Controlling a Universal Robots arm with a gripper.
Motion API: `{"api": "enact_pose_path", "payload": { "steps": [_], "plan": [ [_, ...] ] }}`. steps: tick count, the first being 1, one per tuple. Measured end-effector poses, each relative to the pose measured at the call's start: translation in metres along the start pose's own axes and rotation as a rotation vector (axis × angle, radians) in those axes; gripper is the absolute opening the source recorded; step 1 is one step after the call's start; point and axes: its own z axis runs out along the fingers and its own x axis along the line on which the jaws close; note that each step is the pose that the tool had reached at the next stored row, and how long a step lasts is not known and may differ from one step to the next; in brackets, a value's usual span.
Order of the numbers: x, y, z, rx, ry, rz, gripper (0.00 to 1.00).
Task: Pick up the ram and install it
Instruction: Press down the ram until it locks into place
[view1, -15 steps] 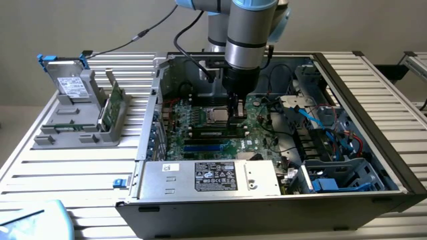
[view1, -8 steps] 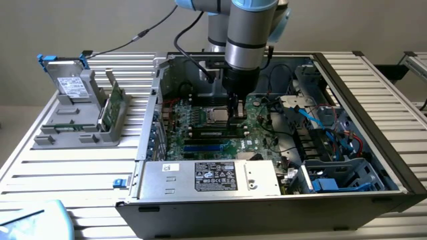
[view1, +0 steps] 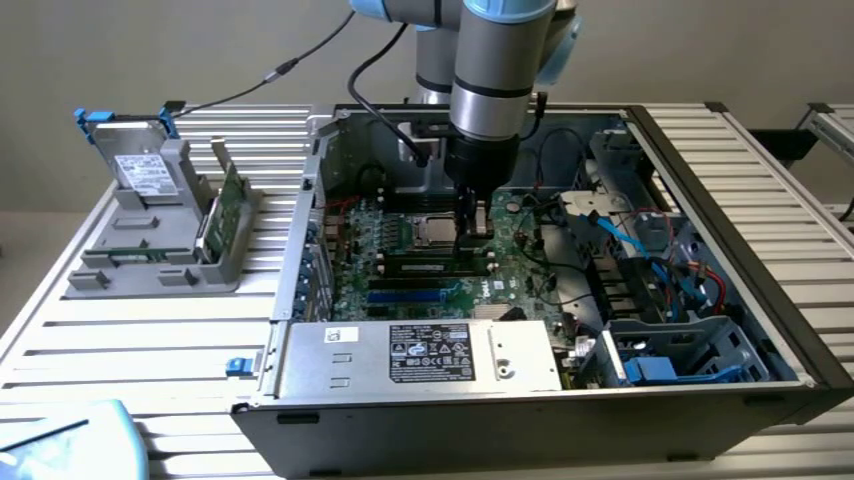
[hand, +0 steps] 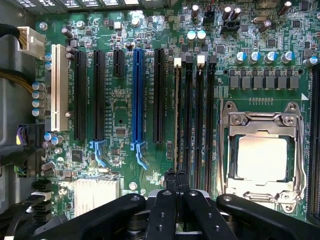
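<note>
My gripper (hand: 176, 176) is clamped tight on the ram (hand: 177, 120), which stands edge-on in a slot beside the CPU socket (hand: 262, 155), running straight out from my fingertips across the motherboard (hand: 120, 115) inside the case (view1: 747, 300).
</note>
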Motion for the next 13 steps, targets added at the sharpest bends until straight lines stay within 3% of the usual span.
{"api": "enact_pose_path", "payload": {
  "steps": [7, 13],
  "plan": [
    [0.000, 0.0023, -0.0035, 0.0001, -0.0026, 0.000, 0.11],
    [0.000, 0.0117, -0.0032, 0.0016, -0.0093, 0.000, 0.11]
  ]
}}
